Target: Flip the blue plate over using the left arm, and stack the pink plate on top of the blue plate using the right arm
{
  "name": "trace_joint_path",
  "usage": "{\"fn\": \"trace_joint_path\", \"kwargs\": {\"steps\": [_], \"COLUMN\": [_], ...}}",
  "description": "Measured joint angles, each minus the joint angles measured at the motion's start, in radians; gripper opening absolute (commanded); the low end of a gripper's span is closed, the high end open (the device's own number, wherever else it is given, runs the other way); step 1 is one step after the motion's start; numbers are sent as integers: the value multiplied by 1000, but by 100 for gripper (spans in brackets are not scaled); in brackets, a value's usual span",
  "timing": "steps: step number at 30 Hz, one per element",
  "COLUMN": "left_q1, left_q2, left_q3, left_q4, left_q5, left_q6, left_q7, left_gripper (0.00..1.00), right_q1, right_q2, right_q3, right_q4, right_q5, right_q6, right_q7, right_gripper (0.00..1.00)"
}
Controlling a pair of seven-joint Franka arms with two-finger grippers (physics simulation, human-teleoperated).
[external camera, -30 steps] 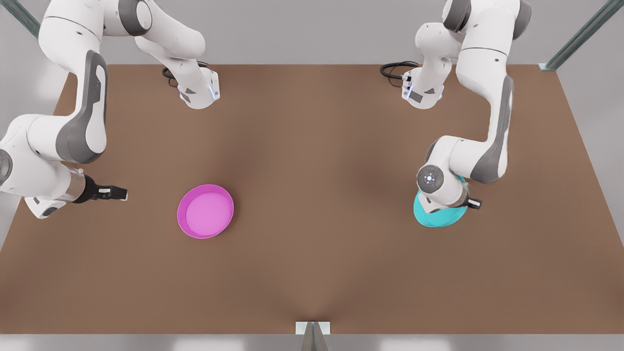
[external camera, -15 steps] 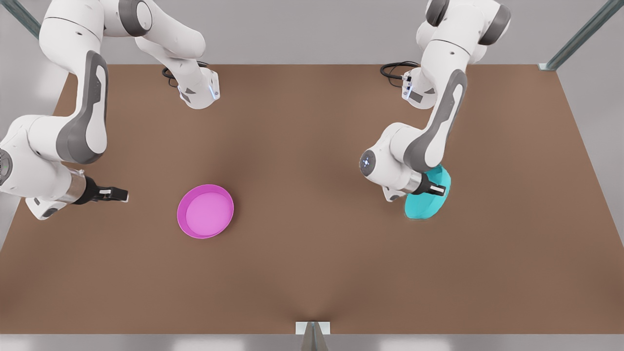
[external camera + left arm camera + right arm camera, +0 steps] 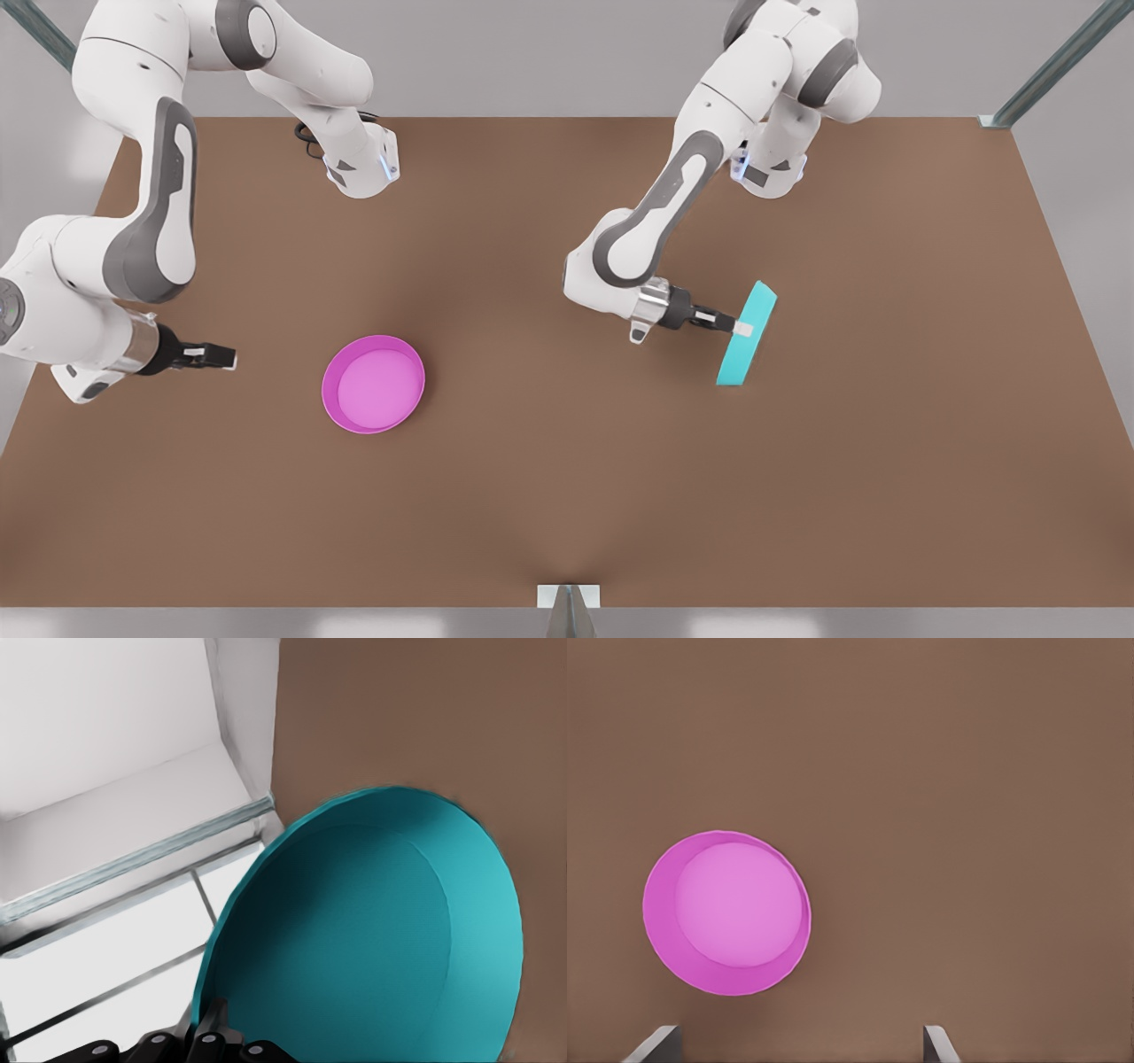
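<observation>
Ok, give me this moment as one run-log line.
left gripper: shut on round turquoise plastic plate, held on edge mid-flip | right gripper: open, waiting beside round magenta-pink plastic plate | pink plate: flat on brown table

- Front view: high overhead, facing down on the table [image 3: 567, 496].
- Left wrist view: close against the blue plate [image 3: 372, 930].
- Right wrist view: farther off, facing the pink plate [image 3: 726, 912], shared with the front view.

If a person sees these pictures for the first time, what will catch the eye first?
The blue plate, held on edge above the table by the left gripper, on the front view's right. Next, the pink plate lying flat, rim up, left of centre, with the right gripper open and waiting beside it.
</observation>
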Motion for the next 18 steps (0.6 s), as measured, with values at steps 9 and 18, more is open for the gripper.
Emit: {"fn": "trace_joint_path", "kwargs": {"steps": [9, 18], "left_q1": [-211, -300], "left_q2": [207, 297], "left_q3": [65, 113], "left_q4": [192, 236], "left_q5": [121, 123], "left_q6": [-180, -182], "left_q7": [5, -75], "left_gripper": [21, 21], "right_q1": [-6, -9], "right_q2": [-2, -2], "right_q3": [0, 0], "right_q4": [-10, -11], "right_q5": [-7, -7], "right_q6": [-13, -16], "right_q7": [1, 1], "right_gripper": [100, 100]}}
